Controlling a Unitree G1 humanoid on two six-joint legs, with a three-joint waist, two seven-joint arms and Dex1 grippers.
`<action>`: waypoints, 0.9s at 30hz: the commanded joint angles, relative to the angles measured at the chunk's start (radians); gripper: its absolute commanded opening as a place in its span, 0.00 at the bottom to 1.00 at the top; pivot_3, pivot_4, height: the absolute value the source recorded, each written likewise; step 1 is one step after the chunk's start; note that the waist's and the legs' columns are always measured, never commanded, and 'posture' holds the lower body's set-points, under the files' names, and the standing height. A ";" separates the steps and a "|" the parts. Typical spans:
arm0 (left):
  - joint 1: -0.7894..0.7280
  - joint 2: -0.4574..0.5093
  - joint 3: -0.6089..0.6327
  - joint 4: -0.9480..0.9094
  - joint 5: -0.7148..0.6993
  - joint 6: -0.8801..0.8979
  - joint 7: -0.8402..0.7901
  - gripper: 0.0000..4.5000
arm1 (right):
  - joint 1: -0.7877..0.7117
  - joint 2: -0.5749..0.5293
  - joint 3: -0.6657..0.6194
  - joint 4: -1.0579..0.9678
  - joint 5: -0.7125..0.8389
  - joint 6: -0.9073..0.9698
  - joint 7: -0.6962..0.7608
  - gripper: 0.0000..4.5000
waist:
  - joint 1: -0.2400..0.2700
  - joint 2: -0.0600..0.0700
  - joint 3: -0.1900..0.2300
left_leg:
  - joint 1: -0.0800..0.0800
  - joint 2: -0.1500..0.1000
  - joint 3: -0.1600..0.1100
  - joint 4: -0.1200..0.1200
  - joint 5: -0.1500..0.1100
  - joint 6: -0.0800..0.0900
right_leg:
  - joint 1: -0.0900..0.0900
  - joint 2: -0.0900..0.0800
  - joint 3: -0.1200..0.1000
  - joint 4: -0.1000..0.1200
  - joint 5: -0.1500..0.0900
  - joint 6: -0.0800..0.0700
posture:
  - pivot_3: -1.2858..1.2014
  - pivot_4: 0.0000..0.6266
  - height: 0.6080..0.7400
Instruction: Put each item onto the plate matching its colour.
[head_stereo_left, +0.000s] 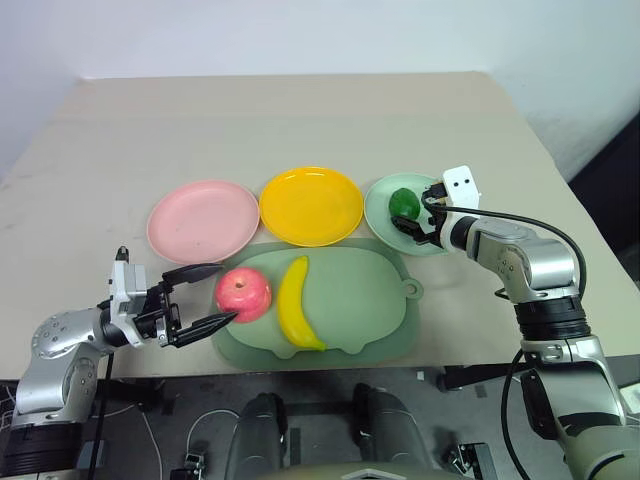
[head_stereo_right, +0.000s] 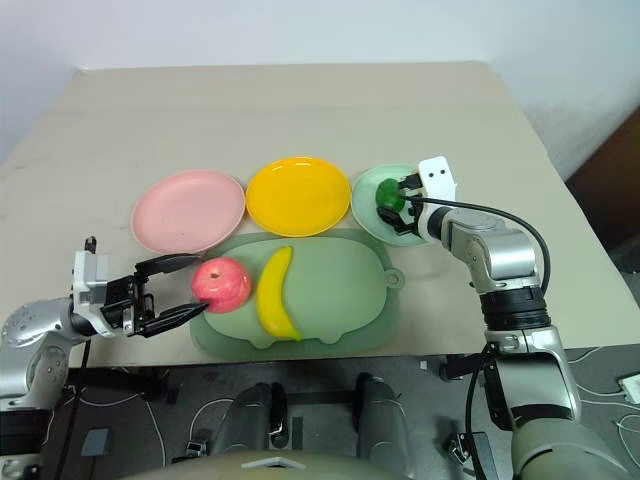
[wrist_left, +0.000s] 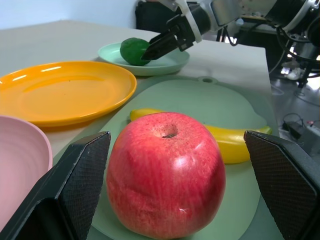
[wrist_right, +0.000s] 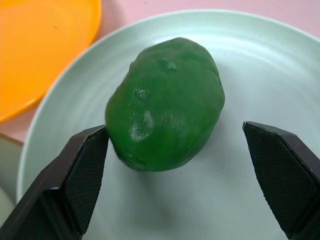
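Observation:
The dark green fruit (wrist_right: 165, 105) lies on the mint green plate (head_stereo_left: 376, 208) at the right. My right gripper (head_stereo_left: 410, 212) is open around it, one finger close against its side, the other well apart. The pink-red apple (head_stereo_left: 243, 294) stands on the left end of the pig-shaped mat (head_stereo_left: 365, 300), with the yellow banana (head_stereo_left: 295, 303) lying beside it. My left gripper (head_stereo_left: 226, 293) is open, level with the table, its fingers (wrist_left: 75, 185) either side of the apple with gaps showing. The pink plate (head_stereo_left: 203, 221) and the yellow-orange plate (head_stereo_left: 311, 205) hold nothing.
The three plates stand in a row behind the mat on a beige table (head_stereo_left: 300, 120). The mat's front reaches near the table's front edge. Bare tabletop stretches behind the plates and to the far left.

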 joint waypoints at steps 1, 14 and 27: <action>0.000 0.006 0.019 -0.024 -0.007 -0.013 0.001 1.00 | -0.017 -0.001 -0.072 -0.130 0.084 0.041 0.058 1.00 | 0.001 0.000 0.000 | 0.000 0.000 0.000 0.000 0.000 0.000 | 0.000 0.000 0.000 0.000 0.000 0.000 | 0.52 0.24 0.58; -0.012 0.019 0.026 0.004 -0.008 -0.015 -0.013 1.00 | 0.077 -0.025 -0.142 -0.568 0.371 0.376 0.097 1.00 | 0.002 0.000 0.000 | 0.000 0.000 0.000 0.000 -0.002 -0.003 | 0.000 0.000 0.000 0.000 0.000 0.000 | 0.52 0.24 0.58; -0.047 0.021 0.008 0.018 -0.011 0.001 -0.036 1.00 | 0.086 0.197 -0.020 -0.680 0.432 0.632 -0.118 1.00 | -0.001 0.000 0.000 | 0.002 0.001 0.000 -0.001 -0.002 -0.003 | 0.001 0.000 0.000 -0.001 0.001 -0.001 | 0.52 0.24 0.58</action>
